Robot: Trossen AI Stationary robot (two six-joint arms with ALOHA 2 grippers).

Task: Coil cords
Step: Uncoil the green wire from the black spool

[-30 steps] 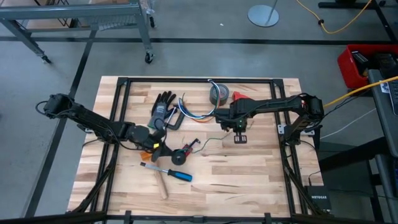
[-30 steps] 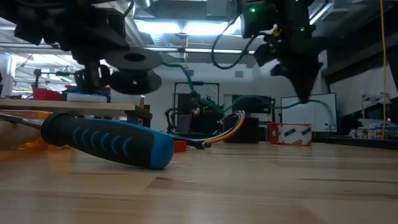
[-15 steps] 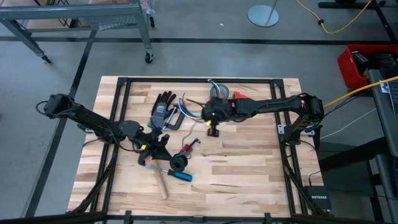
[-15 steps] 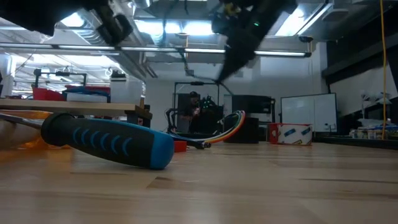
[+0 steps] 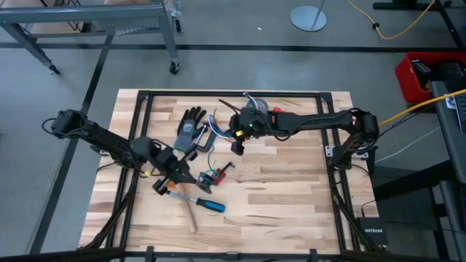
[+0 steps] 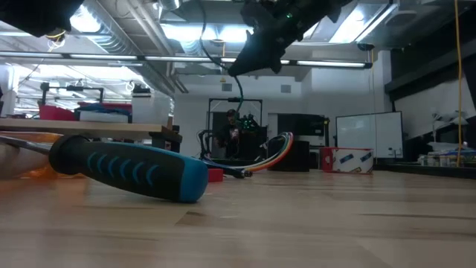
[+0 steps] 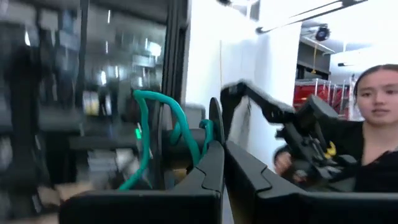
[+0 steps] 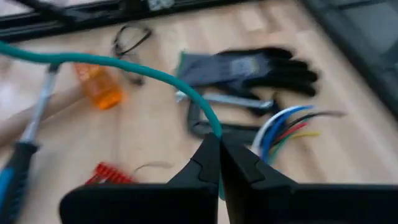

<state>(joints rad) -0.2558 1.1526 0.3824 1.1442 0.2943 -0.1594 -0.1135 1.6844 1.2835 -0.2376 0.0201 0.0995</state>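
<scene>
Right gripper moved toward glove, wooden table, person behind.

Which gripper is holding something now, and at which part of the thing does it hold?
The right gripper pinches the green cord between its shut fingers, somewhere along its length. The left gripper is shut too, holding a black spool by its rim.

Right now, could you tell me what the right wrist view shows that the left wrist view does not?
Only the right wrist view shows the wooden table with the black glove, the multicoloured cord bundle, the orange object and the screwdriver. Only the left wrist view shows a person in the room. Both show a green cord, but only the right gripper pinches it; the left gripper holds a spool by its rim.
</scene>
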